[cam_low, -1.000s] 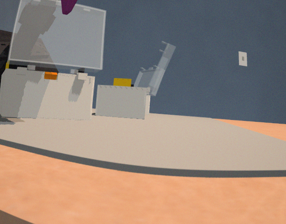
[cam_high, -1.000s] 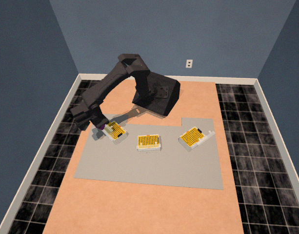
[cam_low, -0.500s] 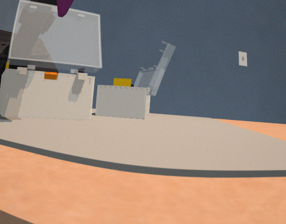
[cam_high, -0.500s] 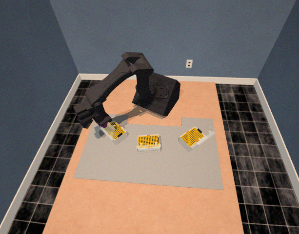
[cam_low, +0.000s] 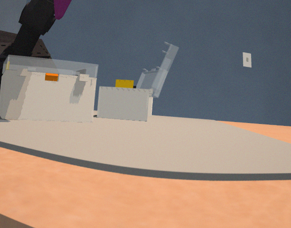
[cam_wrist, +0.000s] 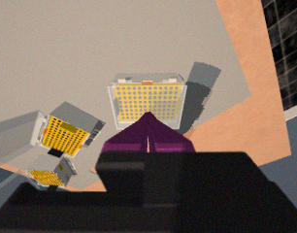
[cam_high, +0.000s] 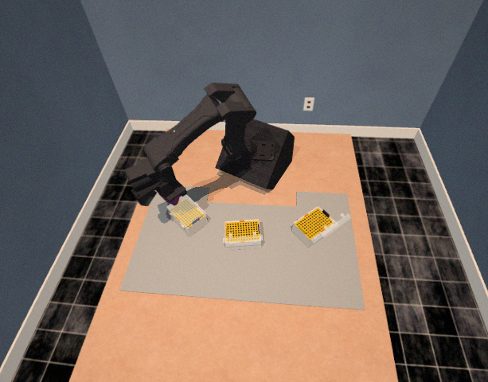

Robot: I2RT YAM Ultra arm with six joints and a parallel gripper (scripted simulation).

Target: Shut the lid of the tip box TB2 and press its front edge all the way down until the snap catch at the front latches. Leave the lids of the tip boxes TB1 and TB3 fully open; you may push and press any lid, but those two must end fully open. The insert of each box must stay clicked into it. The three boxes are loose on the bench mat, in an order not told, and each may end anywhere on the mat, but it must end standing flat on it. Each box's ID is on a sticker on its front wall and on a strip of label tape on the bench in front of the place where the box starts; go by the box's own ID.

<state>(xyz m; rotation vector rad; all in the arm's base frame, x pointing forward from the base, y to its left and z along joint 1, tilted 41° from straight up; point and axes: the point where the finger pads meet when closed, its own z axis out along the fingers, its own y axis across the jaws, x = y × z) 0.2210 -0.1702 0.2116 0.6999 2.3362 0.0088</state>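
Observation:
Three white tip boxes with yellow inserts stand on the grey mat; no ID sticker is legible. On the left box the clear lid lies down over the insert, roughly level, and the orange catch shows just under its front edge. I cannot tell if it is latched. My gripper, with purple fingers, is shut and empty. It hovers over the back edge of this box, clear above the lid in the low side view. In the wrist view its tip points at the lidded box.
The middle box has its lid tilted up and back. The right box has its lid laid open to its side. The arm's dark base stands behind the mat. Both other boxes show at the wrist view's left.

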